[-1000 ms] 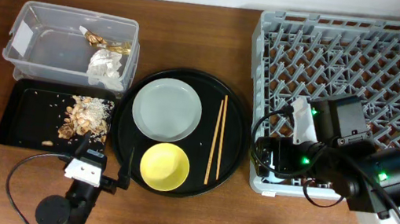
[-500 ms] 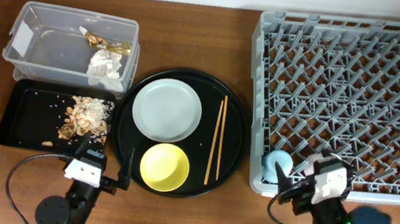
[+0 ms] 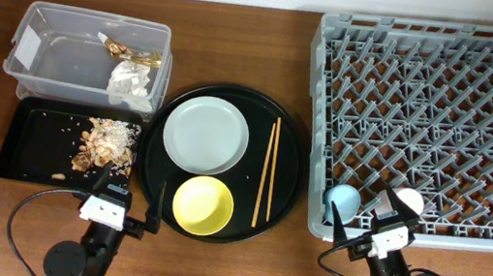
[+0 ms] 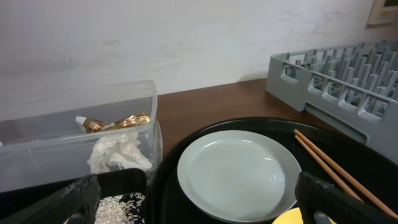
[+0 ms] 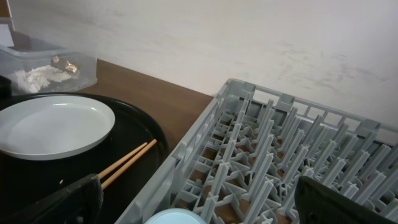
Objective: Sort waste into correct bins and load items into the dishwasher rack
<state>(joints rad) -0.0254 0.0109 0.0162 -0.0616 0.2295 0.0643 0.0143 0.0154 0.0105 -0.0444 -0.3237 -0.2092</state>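
Observation:
The crumpled napkin [image 3: 132,85] and the brown-and-gold wrapper [image 3: 127,50] lie in the clear tub [image 3: 63,57]. Beige food scraps [image 3: 107,142] lie in the shallow black tray [image 3: 35,141]. The light blue cup [image 3: 343,201] and the pale pink cup [image 3: 408,201] sit in the front row of the grey rack [image 3: 427,106]. My left gripper [image 3: 129,191] is open and empty at the front edge, between the black tray and the round tray. My right gripper [image 3: 362,216] is open and empty just in front of the rack, with the blue cup [image 5: 174,218] below it.
A round black serving tray [image 3: 287,178] holds a pale plate [image 3: 206,135], a yellow bowl [image 3: 203,205] and chopsticks [image 3: 267,171]. It stands between the bins and the rack. The plate [image 4: 233,174] lies ahead of my left gripper.
The right arm has pulled back from over the rack to the table's front edge, uncovering the blue and pink cups in the rack. The left arm has not moved.

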